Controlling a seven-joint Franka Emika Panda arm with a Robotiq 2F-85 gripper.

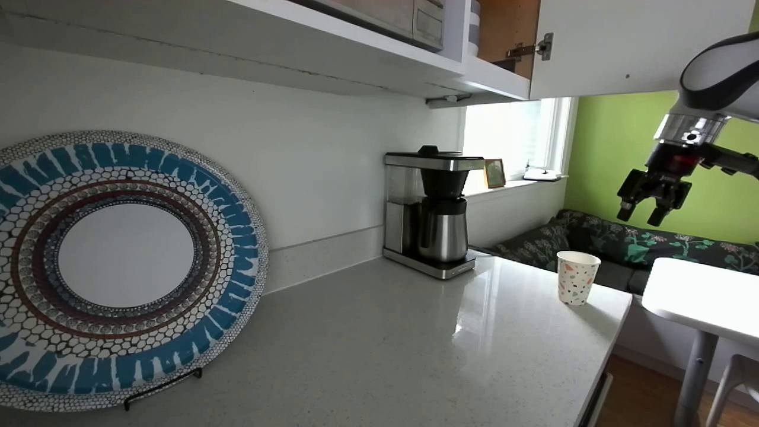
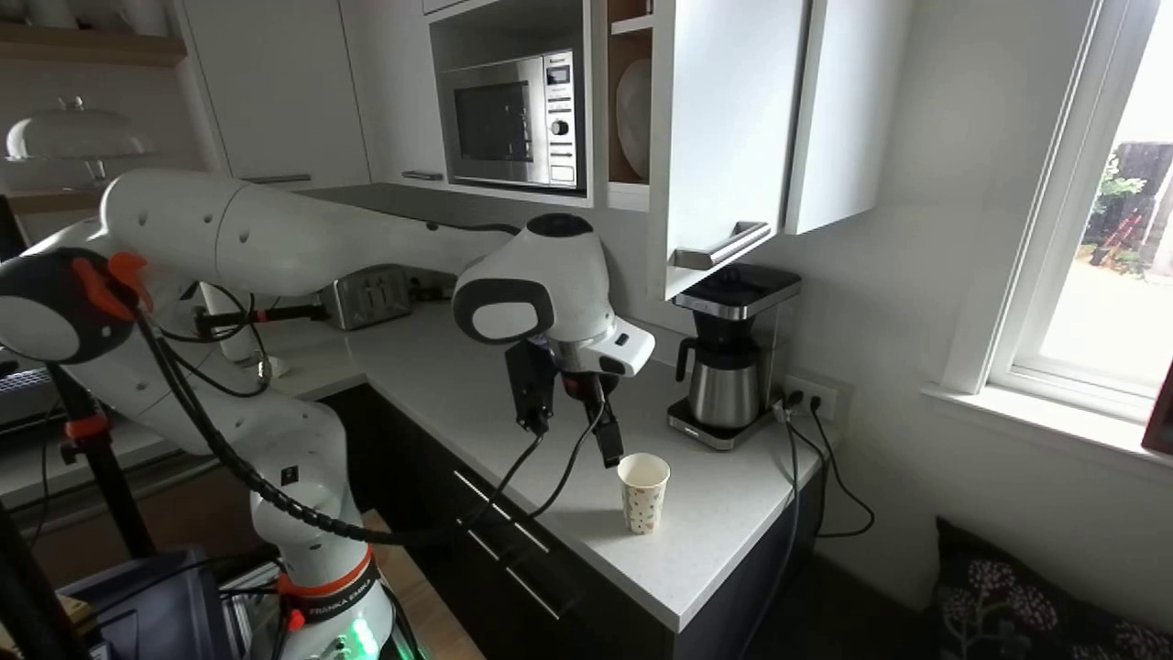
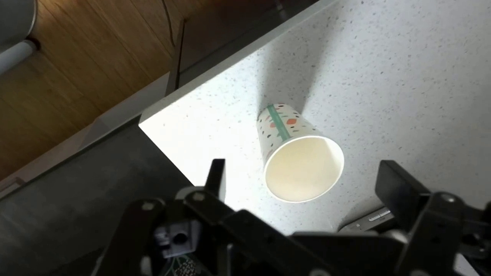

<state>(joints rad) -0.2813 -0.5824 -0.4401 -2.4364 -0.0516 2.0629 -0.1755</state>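
Currently, the gripper point(image 1: 641, 216) hangs higher than the cup point(image 1: 576, 277) and apart from it, jaws spread wide, nothing held. Cup stands upright on the counter point(image 1: 356, 350), near its corner, coffee maker point(image 1: 440, 204) farther back. No contact or grip yet made.

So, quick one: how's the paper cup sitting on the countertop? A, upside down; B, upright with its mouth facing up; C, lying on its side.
B: in both exterior views the paper cup stands on its narrower base on the countertop, wide open rim uppermost.
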